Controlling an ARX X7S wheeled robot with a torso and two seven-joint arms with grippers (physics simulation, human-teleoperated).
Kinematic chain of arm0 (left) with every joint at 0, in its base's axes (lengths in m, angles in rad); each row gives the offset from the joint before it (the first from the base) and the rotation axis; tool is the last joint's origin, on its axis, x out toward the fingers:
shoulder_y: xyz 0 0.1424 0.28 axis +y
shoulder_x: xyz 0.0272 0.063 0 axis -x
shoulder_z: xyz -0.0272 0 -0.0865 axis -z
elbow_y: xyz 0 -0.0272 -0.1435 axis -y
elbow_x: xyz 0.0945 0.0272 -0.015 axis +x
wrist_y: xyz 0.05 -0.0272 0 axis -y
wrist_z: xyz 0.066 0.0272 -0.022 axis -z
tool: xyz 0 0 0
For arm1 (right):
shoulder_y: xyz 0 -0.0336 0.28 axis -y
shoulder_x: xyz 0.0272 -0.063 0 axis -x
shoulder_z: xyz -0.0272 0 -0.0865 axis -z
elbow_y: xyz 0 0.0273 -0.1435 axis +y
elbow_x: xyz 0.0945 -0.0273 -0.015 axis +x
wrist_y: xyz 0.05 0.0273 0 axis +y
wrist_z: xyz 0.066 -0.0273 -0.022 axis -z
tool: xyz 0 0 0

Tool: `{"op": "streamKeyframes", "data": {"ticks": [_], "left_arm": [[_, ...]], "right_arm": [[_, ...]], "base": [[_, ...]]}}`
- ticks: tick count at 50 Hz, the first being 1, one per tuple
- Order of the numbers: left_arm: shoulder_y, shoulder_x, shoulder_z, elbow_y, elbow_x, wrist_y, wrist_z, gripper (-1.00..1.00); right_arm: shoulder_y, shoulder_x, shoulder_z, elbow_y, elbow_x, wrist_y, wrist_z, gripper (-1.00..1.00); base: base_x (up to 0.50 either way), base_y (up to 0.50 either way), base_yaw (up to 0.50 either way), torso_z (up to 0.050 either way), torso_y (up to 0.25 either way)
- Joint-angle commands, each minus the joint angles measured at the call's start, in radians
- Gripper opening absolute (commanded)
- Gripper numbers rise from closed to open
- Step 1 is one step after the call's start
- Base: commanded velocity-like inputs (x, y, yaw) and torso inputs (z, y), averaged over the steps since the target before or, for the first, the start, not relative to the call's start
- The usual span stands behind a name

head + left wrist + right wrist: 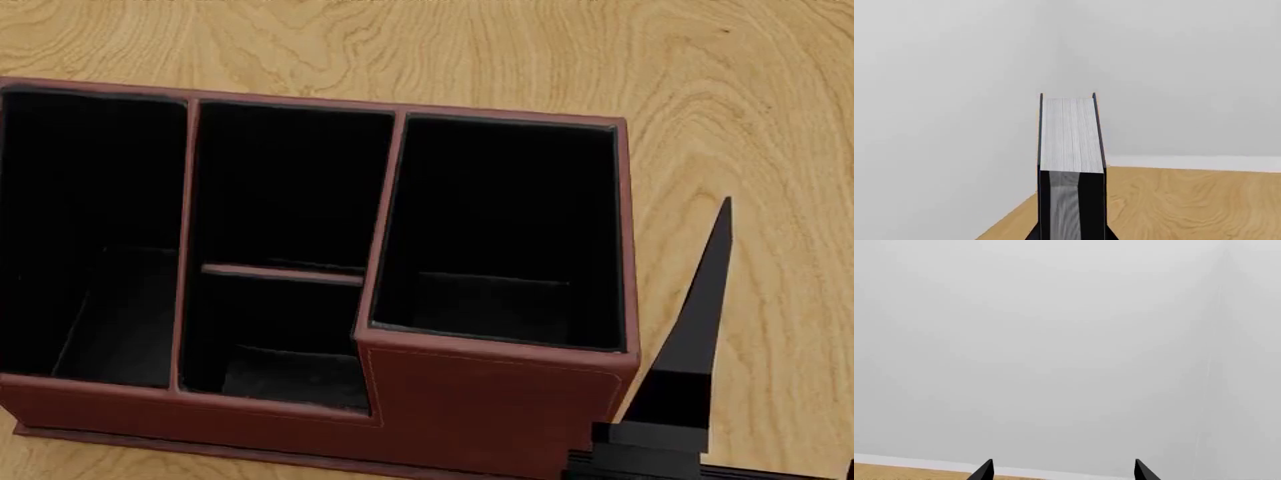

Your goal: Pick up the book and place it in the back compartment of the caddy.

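In the left wrist view the book (1071, 135), with black covers and white page edges, stands upright between the jaws of my left gripper (1073, 236), which is shut on its lower part. In the head view the book (694, 320) shows as a thin black wedge just right of the red-brown caddy (494, 400), held from below by a dark gripper (647, 445). The back compartment (283, 240) is the small cell beyond the low crossbar (280, 272) and holds nothing. My right gripper (1063, 471) is open, holds nothing and faces a pale wall.
The caddy stands on a light wooden table (747, 120). Its wide tall-walled cell (501, 230) lies nearest the book. Another small cell (274, 340) lies in front of the crossbar, and a long cell (87, 230) is at the left. All are black-lined.
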Motion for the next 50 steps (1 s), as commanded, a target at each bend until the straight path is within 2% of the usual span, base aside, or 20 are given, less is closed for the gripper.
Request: {"op": "streamKeyframes", "data": {"ticks": [1,9,14,21,29,32,38,50], "left_arm": [[-0.084,-0.065,0.042,0.030,0.017,-0.044,0.015,-1.00],[-0.128,-0.107,0.111,0.037,0.006,-0.027,0.119,-1.00],[-0.171,-0.120,0.120,0.059,-0.023,-0.074,0.120,-1.00],[-0.185,-0.134,0.130,0.052,-0.032,-0.069,0.156,-1.00],[-0.180,-0.161,0.164,0.035,-0.022,-0.014,0.251,-1.00],[-0.163,-0.160,0.140,0.034,-0.045,0.023,0.289,-1.00],[-0.194,-0.165,0.148,0.051,-0.071,-0.014,0.285,-1.00],[-0.232,-0.178,0.174,0.050,-0.045,0.068,0.390,-1.00]], "right_arm": [[-0.013,0.000,0.001,0.008,-0.009,-0.010,0.000,1.00],[-0.019,0.001,0.002,0.008,-0.011,-0.009,-0.003,1.00],[-0.020,0.001,0.005,0.005,-0.012,-0.007,-0.002,1.00],[-0.022,0.002,0.007,0.003,-0.012,-0.003,-0.002,1.00],[-0.028,0.001,0.008,0.003,-0.014,-0.002,-0.001,1.00],[-0.030,0.001,0.009,0.003,-0.015,-0.001,0.000,1.00],[-0.031,0.001,0.011,0.000,-0.014,0.001,0.000,1.00],[-0.031,0.000,0.017,-0.002,-0.009,0.005,-0.002,1.00]], "base": [[0.00,0.00,0.00,0.000,0.000],[0.00,0.00,0.00,0.000,0.001],[0.00,0.00,0.00,0.000,0.002],[0.00,0.00,0.00,0.001,0.001],[0.00,0.00,0.00,0.000,0.001],[0.00,0.00,0.00,0.000,0.000],[0.00,0.00,0.00,0.000,0.002],[0.00,0.00,0.00,0.000,0.002]]}}
